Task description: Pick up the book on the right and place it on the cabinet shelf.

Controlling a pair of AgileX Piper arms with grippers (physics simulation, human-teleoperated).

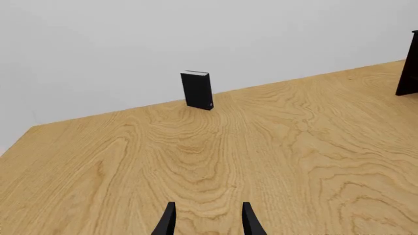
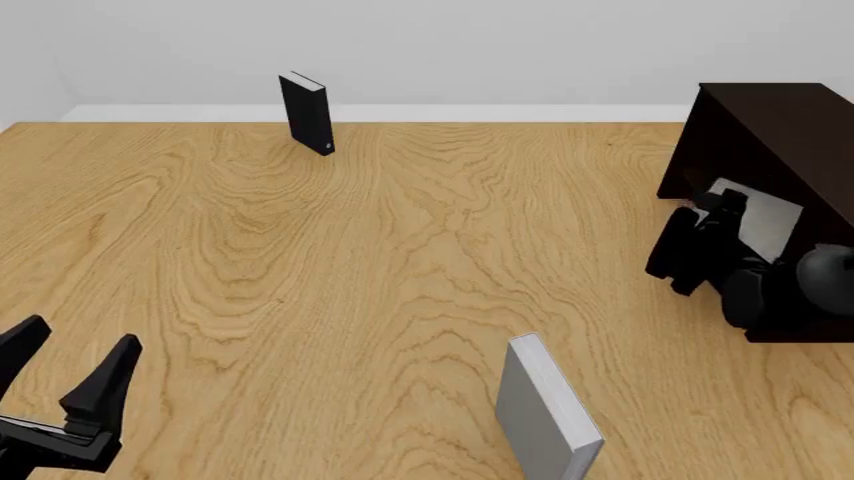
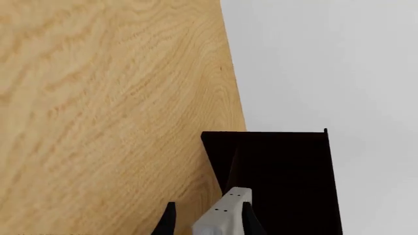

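My right gripper (image 2: pixel 718 212) is open around the light-grey book (image 2: pixel 763 218), which is at the open front of the dark brown cabinet (image 2: pixel 781 130), at the shelf recess. In the right wrist view the book (image 3: pixel 220 218) sits between the fingers (image 3: pixel 168 221), with the cabinet (image 3: pixel 281 171) just ahead. My left gripper (image 2: pixel 64 375) is open and empty, low over the table's near left; its fingers (image 1: pixel 168 223) also show in the left wrist view.
A second grey book (image 2: pixel 547 415) stands upright at the near centre of the table. A black book (image 2: pixel 307 112) stands upright at the far left; it also shows in the left wrist view (image 1: pixel 197 89). The cabinet's edge (image 1: pixel 408 63) shows there too.
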